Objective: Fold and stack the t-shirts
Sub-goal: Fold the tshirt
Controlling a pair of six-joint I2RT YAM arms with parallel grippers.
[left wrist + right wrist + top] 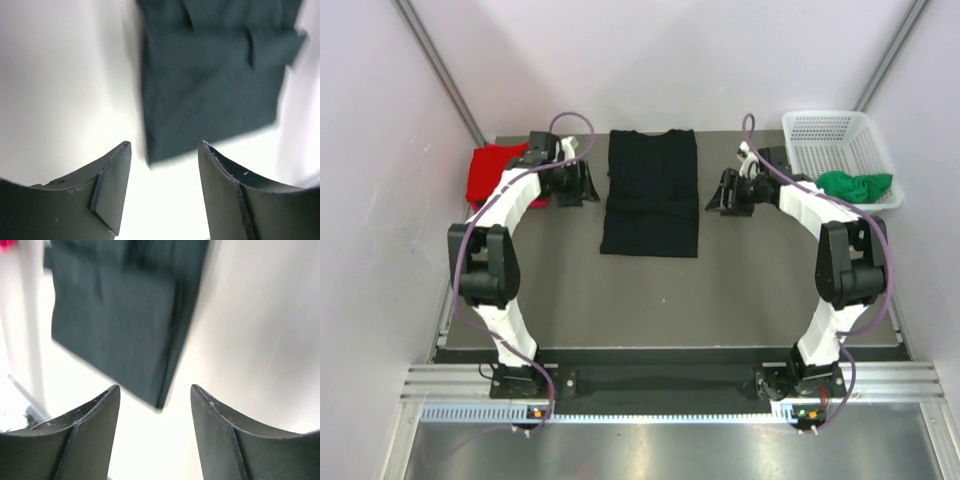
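The black shirt [650, 193] was plain. The red shirt [492, 170] lay at the grey table's [660, 300] far left corner, and the green shirt [855, 185] sat in the white mesh basket [830, 135].

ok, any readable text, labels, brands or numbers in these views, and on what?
None can be read in any view.
black t-shirt: plain, no print or tag showing.
white mesh basket: no label visible.
right arm base: small coloured spots, too small to read.
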